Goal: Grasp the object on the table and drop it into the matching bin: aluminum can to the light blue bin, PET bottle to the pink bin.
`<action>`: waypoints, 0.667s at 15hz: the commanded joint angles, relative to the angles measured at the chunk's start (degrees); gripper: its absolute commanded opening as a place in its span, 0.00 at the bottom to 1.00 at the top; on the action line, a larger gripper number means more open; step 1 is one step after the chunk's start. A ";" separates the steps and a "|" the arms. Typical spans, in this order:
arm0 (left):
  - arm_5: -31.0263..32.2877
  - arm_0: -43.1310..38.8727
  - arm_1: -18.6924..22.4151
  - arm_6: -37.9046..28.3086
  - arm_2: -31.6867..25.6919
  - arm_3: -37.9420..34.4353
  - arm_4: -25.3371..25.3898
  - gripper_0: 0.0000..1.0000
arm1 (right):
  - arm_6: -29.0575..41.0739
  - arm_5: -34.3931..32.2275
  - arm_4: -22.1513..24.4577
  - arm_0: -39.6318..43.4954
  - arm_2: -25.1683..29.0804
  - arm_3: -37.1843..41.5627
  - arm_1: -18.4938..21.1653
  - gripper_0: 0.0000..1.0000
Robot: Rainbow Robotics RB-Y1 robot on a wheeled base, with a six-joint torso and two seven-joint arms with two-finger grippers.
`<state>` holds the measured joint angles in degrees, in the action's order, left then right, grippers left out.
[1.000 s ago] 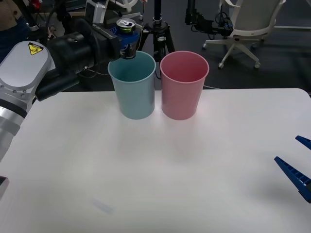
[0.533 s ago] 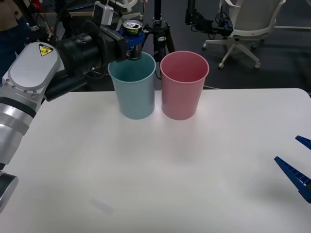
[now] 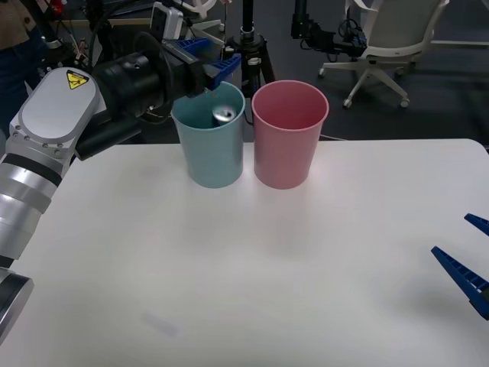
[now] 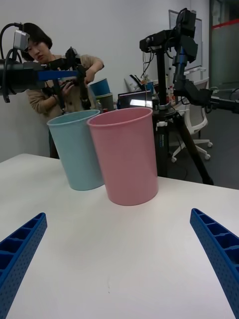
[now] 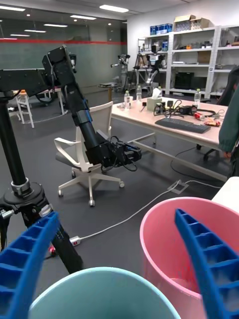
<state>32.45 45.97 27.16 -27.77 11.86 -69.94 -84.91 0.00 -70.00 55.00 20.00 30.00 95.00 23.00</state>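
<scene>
The aluminum can (image 3: 223,115) lies inside the light blue bin (image 3: 208,153), only its silver top showing below the rim. My left gripper (image 3: 210,61) hangs open just above that bin's rim, holding nothing. In the left wrist view its blue fingers (image 5: 25,269) frame the light blue bin (image 5: 99,299) and the pink bin (image 5: 164,239). The pink bin (image 3: 289,138) stands touching the blue one on its right, at the far side of the white table (image 3: 229,267). My right gripper (image 3: 470,252) rests open low at the table's right edge, far from both bins.
A black tripod (image 3: 246,46) stands right behind the bins, and an office chair (image 3: 382,46) is farther back on the right. The right wrist view shows the light blue bin (image 4: 74,154) and the pink bin (image 4: 127,159) side by side across bare tabletop (image 4: 124,234).
The left gripper carried the can rightward over the light blue bin, then opened. The can dropped into the bin. The right arm has not moved.
</scene>
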 commanded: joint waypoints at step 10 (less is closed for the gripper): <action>3.06 -1.06 3.51 1.84 0.01 -0.72 7.39 1.00 | 0.00 0.00 0.00 0.00 0.00 0.00 0.00 1.00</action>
<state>35.30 45.40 29.91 -26.27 11.82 -70.21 -78.65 0.00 -70.00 55.00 20.00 30.00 95.00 23.00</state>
